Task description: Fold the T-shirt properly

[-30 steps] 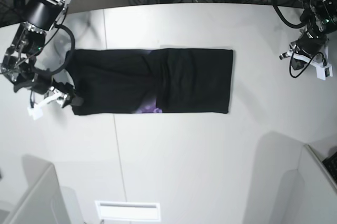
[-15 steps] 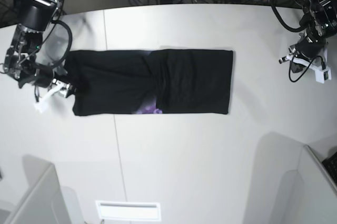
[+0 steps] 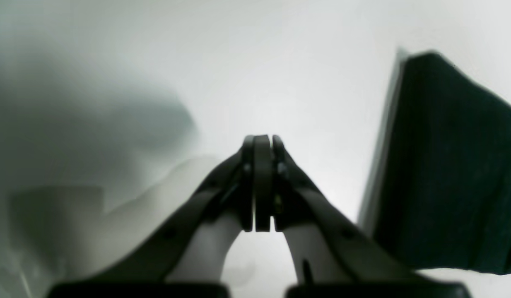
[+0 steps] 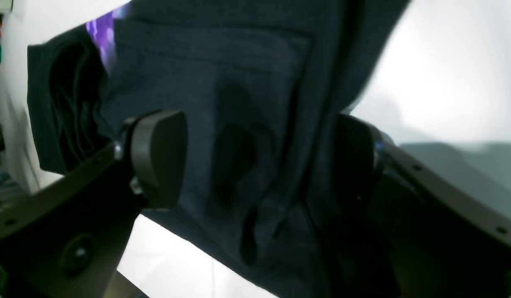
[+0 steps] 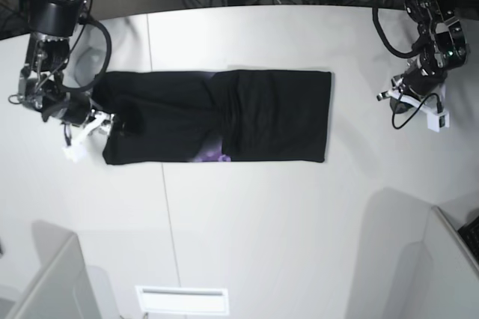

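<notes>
T-shirt [image 5: 217, 115] lay flat on the white surface [image 5: 262, 229] as a long black band, sides already turned in, a sliver of purple print [image 5: 215, 156] showing at the near edge. I read this as the stage before the end-to-end fold.

Right gripper [image 4: 255, 165] sat at the band's end on the base view's left. Jaws spread, dark cloth between the pads [image 4: 158, 159] but not pinched; I judged I had it placed there to take that end for lifting over.

Left gripper [image 3: 259, 186] stood over bare surface, well apart from the shirt's other end. Jaws pressed together on nothing. I took it as moving in toward that end.
</notes>
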`<state>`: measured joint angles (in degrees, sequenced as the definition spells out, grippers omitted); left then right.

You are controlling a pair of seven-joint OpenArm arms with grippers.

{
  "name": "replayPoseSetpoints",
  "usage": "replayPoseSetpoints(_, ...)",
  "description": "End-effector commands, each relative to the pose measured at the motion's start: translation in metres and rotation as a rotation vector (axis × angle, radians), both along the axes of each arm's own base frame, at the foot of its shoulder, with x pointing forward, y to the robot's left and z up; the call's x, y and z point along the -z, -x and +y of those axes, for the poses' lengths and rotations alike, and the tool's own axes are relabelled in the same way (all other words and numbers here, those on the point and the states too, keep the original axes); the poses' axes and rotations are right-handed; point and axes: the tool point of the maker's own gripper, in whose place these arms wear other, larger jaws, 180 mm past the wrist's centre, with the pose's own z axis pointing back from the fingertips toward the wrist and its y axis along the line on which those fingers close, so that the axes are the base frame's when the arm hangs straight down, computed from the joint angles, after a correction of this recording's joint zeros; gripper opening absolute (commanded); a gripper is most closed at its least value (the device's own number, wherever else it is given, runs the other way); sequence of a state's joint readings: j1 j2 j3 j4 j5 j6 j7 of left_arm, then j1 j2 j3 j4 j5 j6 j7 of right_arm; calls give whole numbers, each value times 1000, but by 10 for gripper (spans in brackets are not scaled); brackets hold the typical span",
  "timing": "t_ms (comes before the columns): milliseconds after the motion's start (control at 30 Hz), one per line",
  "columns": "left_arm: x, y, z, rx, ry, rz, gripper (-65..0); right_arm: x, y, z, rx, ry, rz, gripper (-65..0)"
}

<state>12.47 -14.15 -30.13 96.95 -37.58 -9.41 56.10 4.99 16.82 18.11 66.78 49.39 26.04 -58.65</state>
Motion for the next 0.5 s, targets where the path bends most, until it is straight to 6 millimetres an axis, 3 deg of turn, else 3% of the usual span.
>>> replayPoseSetpoints(0,-11,-12,1,12,-16,-56,-650,20,24,-2,-38,57,107,-156)
replayPoseSetpoints(67,-2,-18,-11,38,0,-54,-650,21,23,-3,-28,55,98,-218)
replayPoseSetpoints(233,24,-28,-39,103,51,3,-650,21,23,-3,-20,55,93,-455)
replayPoseSetpoints(400,43,-31,-51,157,7,64,-650,17,12,-7,21,59,32,-644)
replayPoseSetpoints(467,48,-32,-55,205,-59,90,-650,17,10,-8,28,60,20,-650)
